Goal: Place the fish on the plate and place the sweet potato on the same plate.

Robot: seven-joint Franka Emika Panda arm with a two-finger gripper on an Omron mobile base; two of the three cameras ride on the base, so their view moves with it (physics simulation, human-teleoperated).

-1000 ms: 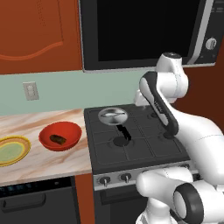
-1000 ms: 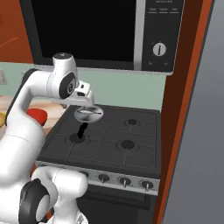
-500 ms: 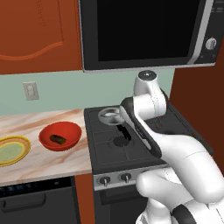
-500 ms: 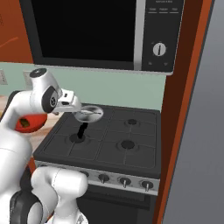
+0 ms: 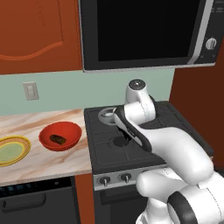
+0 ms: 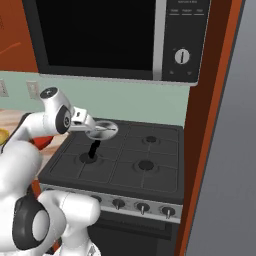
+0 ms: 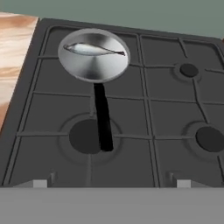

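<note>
The silver-grey fish (image 7: 94, 49) lies in a small steel pan (image 7: 93, 70) on the stove's back left burner; it also shows as the fish (image 6: 103, 128) in the right base view. My gripper (image 7: 111, 183) is open and empty, its fingertips (image 7: 39, 183) far apart, hovering above the stove's front edge and apart from the pan. The dark brown sweet potato (image 5: 57, 139) rests in the red bowl (image 5: 60, 135) on the counter. The yellow-rimmed plate (image 5: 11, 150) with its pale green centre sits at the counter's far left with nothing on it.
The pan's black handle (image 7: 103, 118) points toward the front left burner (image 7: 86, 136). The black stove (image 5: 131, 144) stands to the right of the marble counter (image 5: 39, 164). A microwave (image 5: 144, 33) hangs above the stove, and a red-brown wall panel (image 6: 210, 150) rises at its right.
The arm has swung left and folded back over the stove's left side, bringing the hand closer to the pan. Fish, bowl, sweet potato and plate have stayed put.
</note>
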